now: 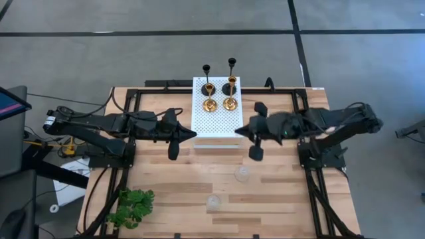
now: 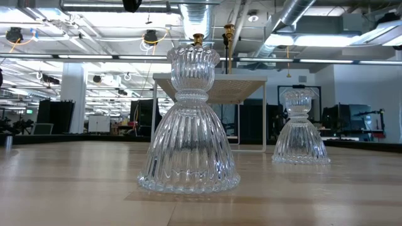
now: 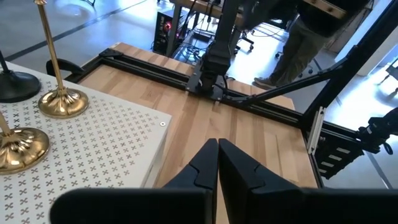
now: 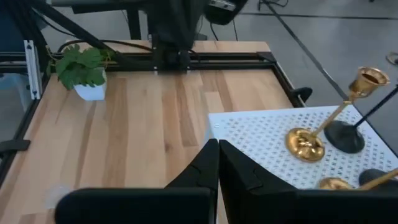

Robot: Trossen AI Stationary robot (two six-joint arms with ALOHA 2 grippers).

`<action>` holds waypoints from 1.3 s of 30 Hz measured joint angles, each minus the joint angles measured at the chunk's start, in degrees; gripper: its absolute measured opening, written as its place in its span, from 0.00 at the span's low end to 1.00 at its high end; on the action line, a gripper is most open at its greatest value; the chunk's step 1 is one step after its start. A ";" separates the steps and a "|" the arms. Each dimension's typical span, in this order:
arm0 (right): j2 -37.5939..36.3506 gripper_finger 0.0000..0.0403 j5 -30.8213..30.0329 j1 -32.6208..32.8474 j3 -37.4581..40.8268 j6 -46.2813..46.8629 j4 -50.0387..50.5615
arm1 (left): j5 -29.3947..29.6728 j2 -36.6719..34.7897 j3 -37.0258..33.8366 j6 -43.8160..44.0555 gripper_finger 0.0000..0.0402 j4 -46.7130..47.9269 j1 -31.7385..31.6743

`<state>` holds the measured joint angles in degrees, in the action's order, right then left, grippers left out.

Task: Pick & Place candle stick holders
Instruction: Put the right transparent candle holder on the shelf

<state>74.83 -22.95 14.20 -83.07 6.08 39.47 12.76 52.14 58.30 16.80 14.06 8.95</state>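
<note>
On the white perforated board (image 1: pixel 216 109) at the far middle of the table (image 1: pixel 166 179) stand 4 candle stick holders. The 2 black holders (image 1: pixel 230 83) are in the far row, with the left black one (image 1: pixel 206 72) at the board's far edge. The 2 gold holders (image 1: pixel 230 101) are just in front of them, the left gold one (image 1: pixel 209 103) beside its partner. The 2 clear glass holders are off the board, on the bare wood in the near half: one glass holder (image 1: pixel 243 174) is near the middle, and the other glass holder (image 1: pixel 212 202) is nearer still and a little to the left. Both stand upright and well apart from each other.

The left gripper (image 1: pixel 188 135) hovers at the board's near left corner, fingers pressed together with nothing between them. The right gripper (image 1: pixel 242 131) hovers at the board's near right corner, its fingers likewise clenched and empty. The 2 grippers face each other across the board's near edge.

A green plant (image 1: pixel 131 207) sits at the near left corner of the table.
</note>
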 joint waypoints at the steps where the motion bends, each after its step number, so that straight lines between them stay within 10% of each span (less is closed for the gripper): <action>1: -0.10 0.00 1.47 -1.57 0.00 -0.48 0.10 | 0.02 0.00 0.00 0.00 0.03 0.00 -0.02; 10: -1.86 0.00 7.13 -7.22 3.09 -0.30 4.40 | 0.02 0.00 0.00 -1.09 0.03 0.04 0.00; 23: -23.87 0.00 12.48 -8.72 37.39 6.84 -30.41 | 0.02 0.00 0.00 -3.02 0.03 0.04 -0.01; 39: -32.90 0.00 10.97 -9.18 61.46 19.50 -38.66 | 0.02 0.00 0.02 -3.02 0.03 0.04 -0.01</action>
<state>41.93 -11.98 5.02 -21.61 25.58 0.81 12.78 52.14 58.33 13.78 14.11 8.94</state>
